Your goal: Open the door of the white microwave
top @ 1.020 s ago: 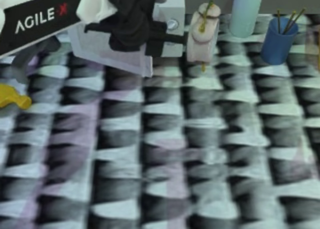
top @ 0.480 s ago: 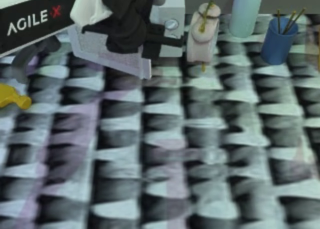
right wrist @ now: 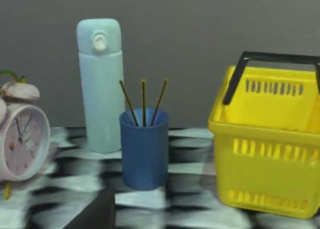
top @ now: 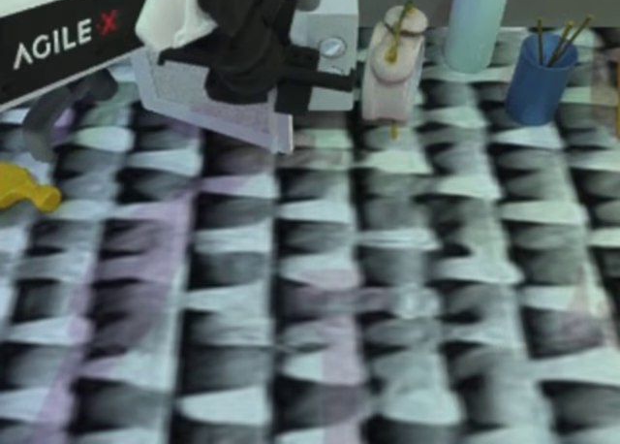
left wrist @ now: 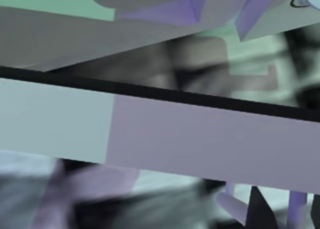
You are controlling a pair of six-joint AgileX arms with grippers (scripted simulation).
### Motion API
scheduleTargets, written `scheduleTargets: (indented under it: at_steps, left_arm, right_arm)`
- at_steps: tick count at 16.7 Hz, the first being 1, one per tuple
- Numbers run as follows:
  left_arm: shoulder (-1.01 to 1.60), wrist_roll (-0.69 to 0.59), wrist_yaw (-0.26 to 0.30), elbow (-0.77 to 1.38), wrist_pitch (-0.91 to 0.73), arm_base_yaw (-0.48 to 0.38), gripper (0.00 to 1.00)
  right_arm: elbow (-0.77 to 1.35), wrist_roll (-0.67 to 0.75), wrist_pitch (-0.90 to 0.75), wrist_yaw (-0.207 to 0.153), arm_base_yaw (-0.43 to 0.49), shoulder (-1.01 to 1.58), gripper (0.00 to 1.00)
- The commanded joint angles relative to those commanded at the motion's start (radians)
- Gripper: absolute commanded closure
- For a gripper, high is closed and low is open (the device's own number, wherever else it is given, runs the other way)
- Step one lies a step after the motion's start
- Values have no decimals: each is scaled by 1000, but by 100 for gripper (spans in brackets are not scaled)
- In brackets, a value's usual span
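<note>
While the left hand (top: 291, 71) hangs over the white microwave (top: 325, 37) at the desk's (top: 387, 299) eleven o'clock, the door (top: 213, 105) stands swung out toward seven o'clock from the box. I cannot tell whether that hand's fingers are parted or closed. A pink alarm clock (top: 392, 61) stands just beside the microwave at its three o'clock. The right hand is out of sight.

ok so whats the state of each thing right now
door: swung partly open, slanting out from the microwave front
white microwave: upright at the table's back, front uncovered
left gripper: at the door's free edge
pale thermos: upright, cap shut
blue cup: upright, three sticks inside
alarm clock: upright
yellow basket: upright, handle raised
</note>
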Motion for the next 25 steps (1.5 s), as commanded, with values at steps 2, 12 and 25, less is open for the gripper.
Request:
scheduleTargets:
  at_steps: [2, 12, 25]
  left_arm:
    - [0, 0, 0, 0, 0, 0, 100]
    - [-1, -3, 12, -1, 1, -10, 100]
    - [-80, 117, 67, -115, 45, 28, 100]
  right_arm:
    - [0, 0, 0, 0, 0, 0, 0]
    - [0, 0, 0, 0, 0, 0, 0]
    - [0, 0, 0, 0, 0, 0, 0]
